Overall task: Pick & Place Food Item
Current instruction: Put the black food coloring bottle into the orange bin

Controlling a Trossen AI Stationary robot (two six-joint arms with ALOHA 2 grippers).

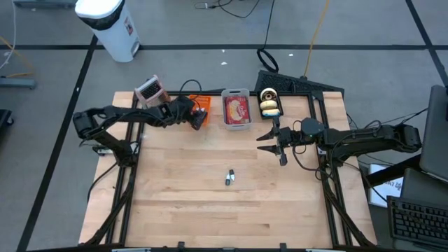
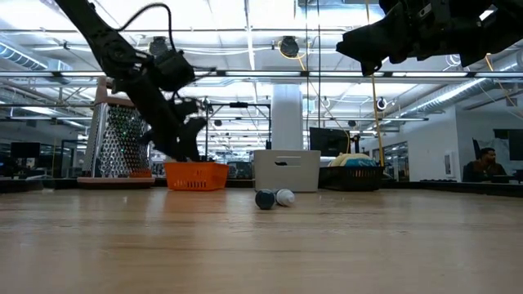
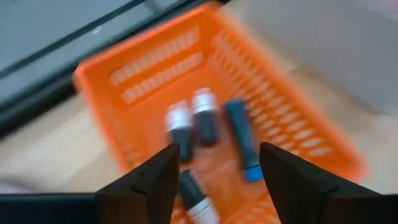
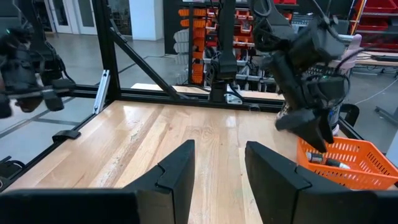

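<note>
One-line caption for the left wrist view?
Left gripper, fingers apart, above the orange basket holding several small tubes.

Robotics laboratory within an open industrial hall. Two dark arms are mounted on a black metal frame [image 1: 329, 182] around a wooden table [image 1: 224, 203]; beyond it lie grey flooring with taped lines, trailing cables [image 1: 269, 56], ceiling strip lights, distant monitors (a person [image 2: 484, 163] sits there) and storage racks [image 4: 205, 37].

Even, bright indoor light

Left wrist view is motion-blurred around the orange basket [image 3: 217, 106]; ceiling lights glare in the low view.
</note>
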